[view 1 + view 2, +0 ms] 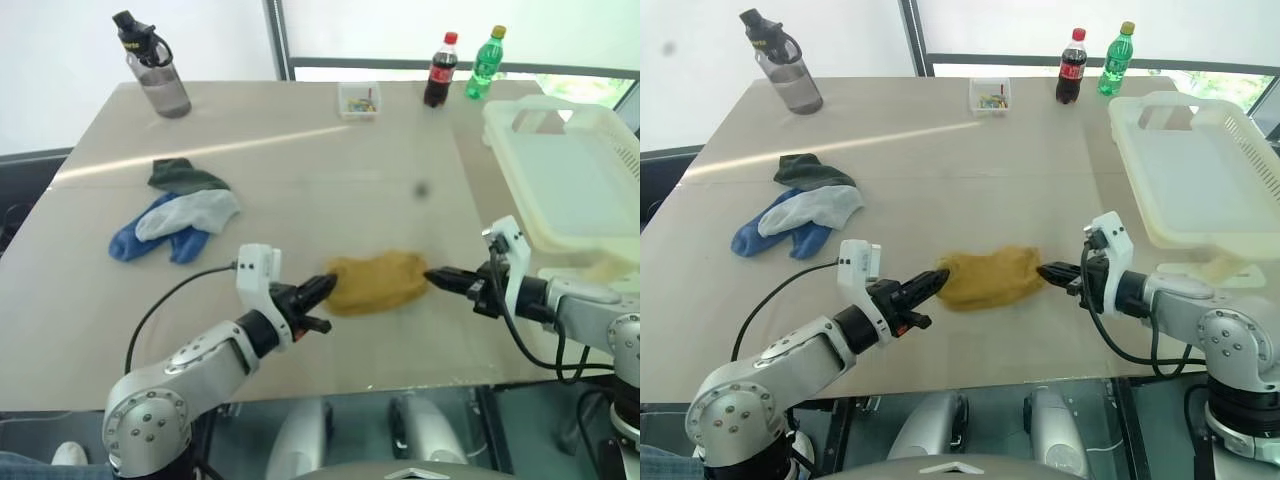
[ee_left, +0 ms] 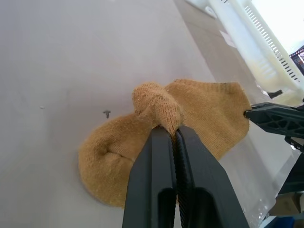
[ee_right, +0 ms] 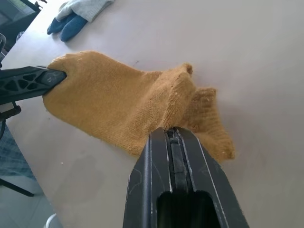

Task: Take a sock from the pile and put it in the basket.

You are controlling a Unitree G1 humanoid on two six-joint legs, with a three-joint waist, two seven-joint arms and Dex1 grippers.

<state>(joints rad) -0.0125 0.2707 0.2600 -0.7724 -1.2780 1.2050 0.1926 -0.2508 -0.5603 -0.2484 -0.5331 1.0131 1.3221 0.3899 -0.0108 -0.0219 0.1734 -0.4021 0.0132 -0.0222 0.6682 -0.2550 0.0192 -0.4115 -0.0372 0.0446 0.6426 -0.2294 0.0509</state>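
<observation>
**A:** What's nearest the robot?

**B:** The mustard sock [image 1: 377,282], stretched between both arms close to the front edge of the table [image 1: 300,160]. The left gripper [image 1: 322,291] is clenched on one end; its wrist view shows the two black fingers [image 2: 190,175] pressed together with a bunched fold of knit pinched between them. The right gripper [image 1: 437,276] is clenched on the opposite end, fingers [image 3: 199,171] closed tight on the fabric.

**A:** Is the sock off the table?

**B:** Hard to say. The middle looks to sag onto or just above the surface, but I can't tell whether it touches.

**A:** And the pile?

**B:** Farther back on the robot's left, well apart from the held sock: the pile [image 1: 175,215] has a blue sock, a pale grey one lying across it, and a dark green one just behind.

**A:** The basket?

**B:** The basket [image 1: 600,135] sits at the table's right side, beyond the right arm, cream-white with slotted walls and a handle cut-out at its far end.

**A:** Anything at the far edge?

**B:** A small clear box [image 1: 359,100] of coloured bits, a cola bottle [image 1: 440,70] beside a green bottle [image 1: 485,63], and a grey drinking bottle [image 1: 155,68] at the far left corner.
</observation>
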